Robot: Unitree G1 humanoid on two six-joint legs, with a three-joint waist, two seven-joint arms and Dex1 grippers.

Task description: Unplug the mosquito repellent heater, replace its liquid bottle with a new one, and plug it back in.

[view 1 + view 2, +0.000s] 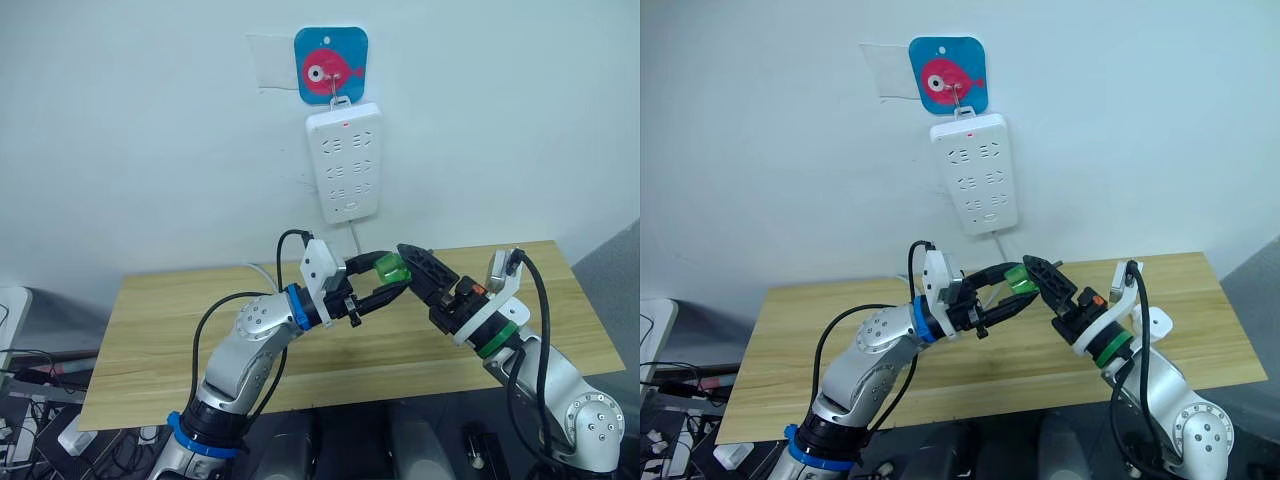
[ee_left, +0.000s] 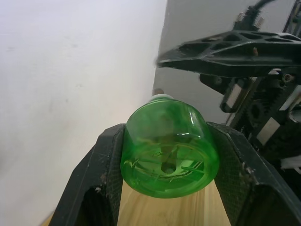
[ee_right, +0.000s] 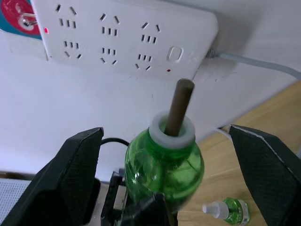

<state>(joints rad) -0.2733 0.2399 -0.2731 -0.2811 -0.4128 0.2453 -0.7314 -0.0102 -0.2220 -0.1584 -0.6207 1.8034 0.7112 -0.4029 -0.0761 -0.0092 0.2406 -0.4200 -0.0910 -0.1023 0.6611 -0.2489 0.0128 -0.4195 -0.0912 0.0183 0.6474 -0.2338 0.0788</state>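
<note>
Left wrist view, green bottle (image 2: 167, 148) between left gripper (image 2: 167, 197) fingers.

From head height the paired eye views look forward and down over both arms at the light wooden table (image 1: 180, 330) against the pale wall, taking in the long white multi-socket power strip (image 1: 345, 162) hanging above the table's far edge. The left wrist camera sits very close behind the translucent green liquid bottle (image 2: 165, 149), facing along the table toward the wall. The right wrist camera looks roughly level at that same bottle from close range, sharing the power strip with the eye views.
</note>
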